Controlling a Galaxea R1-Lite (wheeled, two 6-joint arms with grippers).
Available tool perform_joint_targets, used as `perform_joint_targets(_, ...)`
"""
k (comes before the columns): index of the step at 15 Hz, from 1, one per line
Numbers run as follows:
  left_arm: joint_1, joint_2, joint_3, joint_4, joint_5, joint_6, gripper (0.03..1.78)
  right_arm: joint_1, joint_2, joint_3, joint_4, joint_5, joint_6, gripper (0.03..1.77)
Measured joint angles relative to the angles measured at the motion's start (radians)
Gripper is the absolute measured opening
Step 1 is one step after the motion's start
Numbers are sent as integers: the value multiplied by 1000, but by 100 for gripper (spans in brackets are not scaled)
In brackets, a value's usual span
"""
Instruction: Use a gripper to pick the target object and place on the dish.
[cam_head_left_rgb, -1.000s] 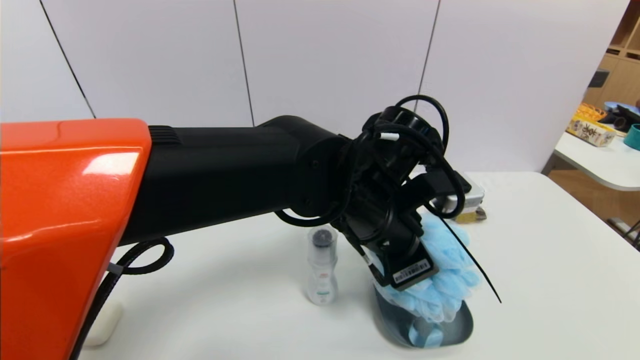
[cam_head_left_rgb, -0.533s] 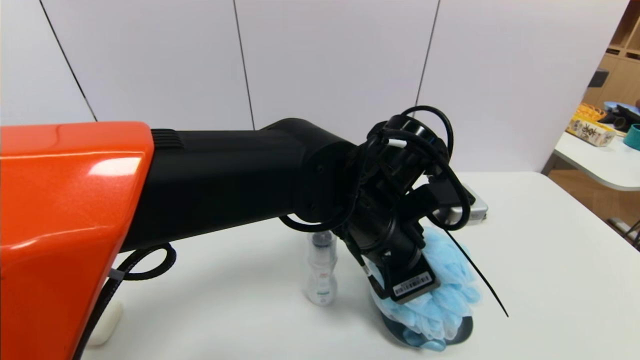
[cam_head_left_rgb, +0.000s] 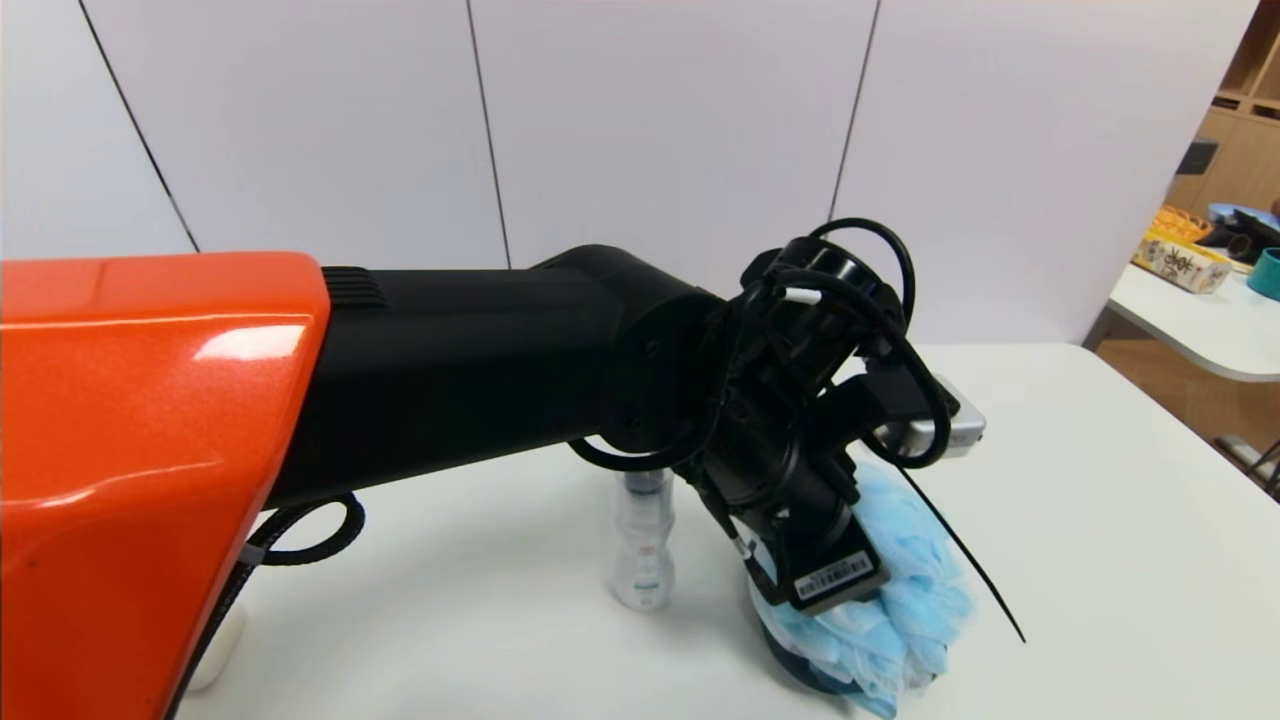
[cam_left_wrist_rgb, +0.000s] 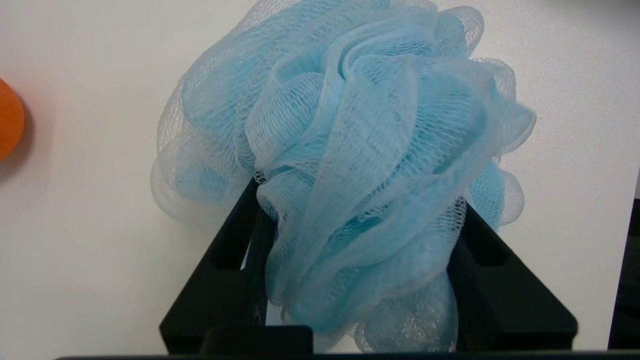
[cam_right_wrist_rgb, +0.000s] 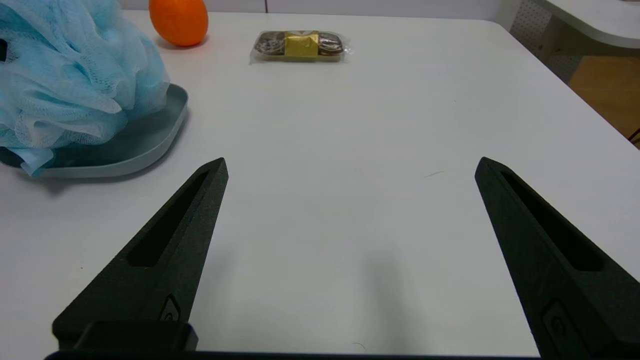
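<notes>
The target object, a fluffy light-blue mesh pouf (cam_head_left_rgb: 915, 610), rests on the grey-blue dish (cam_right_wrist_rgb: 150, 142), covering most of it and spilling over the near rim. In the head view only a dark sliver of the dish (cam_head_left_rgb: 790, 662) shows under the mesh. My left gripper (cam_left_wrist_rgb: 357, 200) reaches down into the pouf (cam_left_wrist_rgb: 350, 140) from above. Its two black fingers (cam_left_wrist_rgb: 235, 260) stand apart with mesh bulging between them, and their tips are buried in it. My right gripper (cam_right_wrist_rgb: 350, 167) hovers low over bare table to the right of the dish, open and empty.
An orange (cam_right_wrist_rgb: 179, 20) and a wrapped snack pack (cam_right_wrist_rgb: 300, 45) lie behind the dish. A clear bottle (cam_head_left_rgb: 642, 560) stands just left of the dish. A cream soap bar (cam_head_left_rgb: 215, 645) lies at the near left. A side table (cam_head_left_rgb: 1200, 320) stands at the right.
My left arm has moved slightly and shifted the pouf further over the dish, hiding most of it. The left fingers have spread apart from a tight squeeze.
</notes>
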Motion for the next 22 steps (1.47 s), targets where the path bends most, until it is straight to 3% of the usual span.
perform_joint_targets(6,0,1,0,-24,0,-1,137,0,0,0,0,0,0,171)
perform_joint_targets(14,6,-192,5,47,3,-41,158,0,0,0,0,0,0,171)
perform_joint_targets(17,70,-299,48,105,9,-42,162,0,0,0,0,0,0,171)
perform_joint_targets(22,271,-463,249,80,11,-35,166,0,0,0,0,0,0,171)
